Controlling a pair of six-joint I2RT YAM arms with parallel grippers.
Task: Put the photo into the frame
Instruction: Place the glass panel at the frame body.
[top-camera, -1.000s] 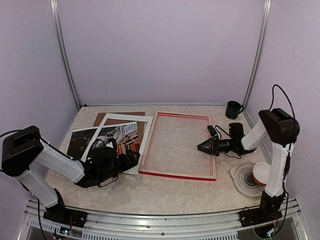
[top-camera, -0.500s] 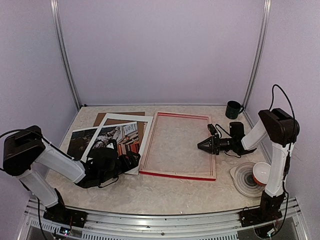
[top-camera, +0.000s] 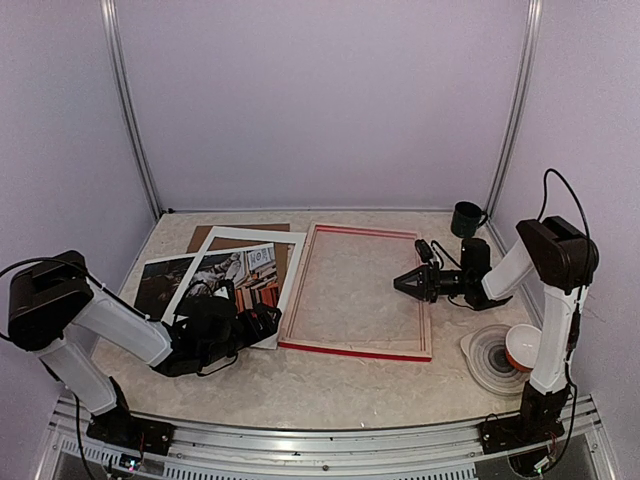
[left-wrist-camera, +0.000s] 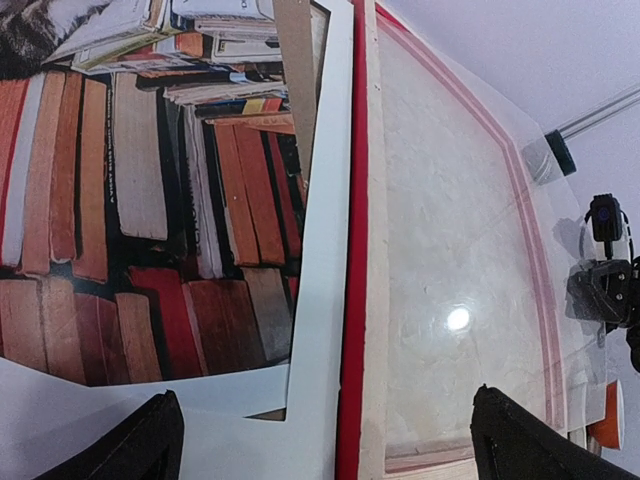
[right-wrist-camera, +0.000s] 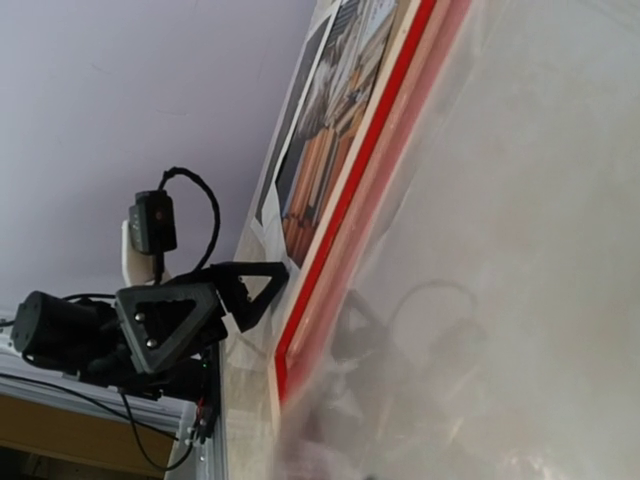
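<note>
The photo (top-camera: 225, 280) of a cat on books lies at the left under a white mat (top-camera: 290, 270). The red frame (top-camera: 355, 350) lies flat at the middle, with a clear pane inside it showing a glare spot. My left gripper (top-camera: 265, 322) is open and low. In the left wrist view its fingers (left-wrist-camera: 150, 440) straddle the mat's (left-wrist-camera: 325, 200) corner and the frame's red left rail (left-wrist-camera: 352, 250), beside the photo (left-wrist-camera: 130, 200). My right gripper (top-camera: 400, 284) points left over the frame's right rail, fingers close together. Its fingertips do not show in the right wrist view.
A brown backing board (top-camera: 205, 237) sticks out behind the mat. A dark green mug (top-camera: 466, 218) stands at the back right. A plate (top-camera: 490, 360) with an orange-and-white bowl (top-camera: 522, 345) sits at the front right, by the right arm's base.
My right gripper has risen a little over the frame's right rail. My left gripper has stayed in place near the frame's near-left corner.
</note>
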